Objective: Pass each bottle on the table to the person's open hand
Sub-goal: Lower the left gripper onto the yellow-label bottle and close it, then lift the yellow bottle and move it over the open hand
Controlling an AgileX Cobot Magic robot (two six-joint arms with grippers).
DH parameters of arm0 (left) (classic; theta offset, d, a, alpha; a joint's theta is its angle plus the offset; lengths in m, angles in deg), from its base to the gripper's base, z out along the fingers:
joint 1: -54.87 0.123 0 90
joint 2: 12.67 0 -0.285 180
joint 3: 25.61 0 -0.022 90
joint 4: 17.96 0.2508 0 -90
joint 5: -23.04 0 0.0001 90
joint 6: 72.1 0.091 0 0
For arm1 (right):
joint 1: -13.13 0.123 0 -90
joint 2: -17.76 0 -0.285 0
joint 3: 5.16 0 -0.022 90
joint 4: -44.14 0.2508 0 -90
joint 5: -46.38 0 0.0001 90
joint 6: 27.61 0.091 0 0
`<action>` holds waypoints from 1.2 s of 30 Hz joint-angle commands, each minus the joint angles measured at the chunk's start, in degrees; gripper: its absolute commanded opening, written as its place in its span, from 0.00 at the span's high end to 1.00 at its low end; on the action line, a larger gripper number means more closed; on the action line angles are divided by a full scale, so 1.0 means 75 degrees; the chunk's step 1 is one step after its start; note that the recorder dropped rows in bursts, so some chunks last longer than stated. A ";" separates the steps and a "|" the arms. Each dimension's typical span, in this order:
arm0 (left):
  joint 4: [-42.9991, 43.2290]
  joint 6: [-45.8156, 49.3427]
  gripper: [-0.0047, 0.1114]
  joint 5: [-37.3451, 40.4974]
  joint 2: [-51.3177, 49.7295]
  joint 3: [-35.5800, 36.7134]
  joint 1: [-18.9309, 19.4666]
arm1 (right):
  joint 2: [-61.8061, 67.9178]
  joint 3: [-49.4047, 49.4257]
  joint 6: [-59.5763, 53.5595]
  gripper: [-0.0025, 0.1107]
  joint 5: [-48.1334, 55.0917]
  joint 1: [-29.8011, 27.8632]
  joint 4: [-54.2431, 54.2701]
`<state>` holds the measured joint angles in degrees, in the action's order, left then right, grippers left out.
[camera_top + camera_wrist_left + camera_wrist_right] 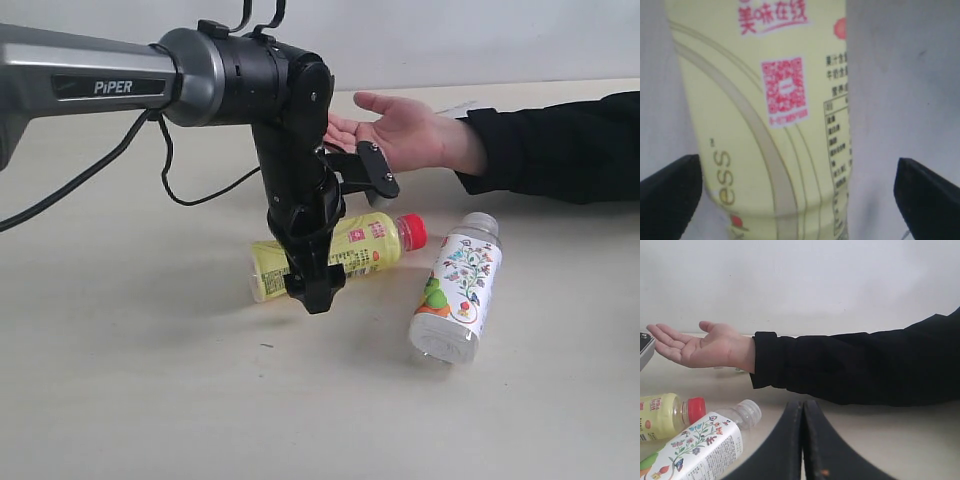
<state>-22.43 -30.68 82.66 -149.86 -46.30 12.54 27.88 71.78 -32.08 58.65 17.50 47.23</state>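
So, exterior view: the hand (400,130) is open but empty, and the two bottles I can see both lie on the table (150,400), so I'd say those handovers are left to do. The yellow bottle (372,243) is on its side, long axis across the view, red cap to the right. The floral bottle (460,285) points its cap toward the hand.

Left wrist: the left gripper (799,200) is spread wide, straddling the yellow bottle, no squeeze.

Right wrist: the right gripper (802,440) is pressed closed and empty.

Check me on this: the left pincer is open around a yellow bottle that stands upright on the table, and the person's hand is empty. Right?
Not quite. The yellow bottle lies on its side on the table, not upright, as the exterior view shows. The left pincer is open around it, and the person's hand is empty.
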 commanded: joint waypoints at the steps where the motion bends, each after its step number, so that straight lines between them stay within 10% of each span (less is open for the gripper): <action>1: 0.0018 -0.0046 0.30 -0.0007 0.0007 -0.0015 -0.0045 | -0.0055 0.0037 -0.0003 0.98 -0.0106 -0.0043 -0.0034; 7: 0.0035 -0.0015 0.97 0.0028 0.0007 -0.0015 -0.0045 | -0.0055 0.0037 -0.0003 0.98 -0.0106 -0.0043 -0.0034; 36: 0.0252 -0.0042 0.94 0.0337 0.1316 -0.0030 -0.0052 | -0.0055 0.0037 -0.0003 0.98 -0.0106 -0.0043 -0.0016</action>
<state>-20.53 -30.68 84.96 -141.87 -46.30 12.54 27.88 71.78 -32.08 58.65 17.50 47.23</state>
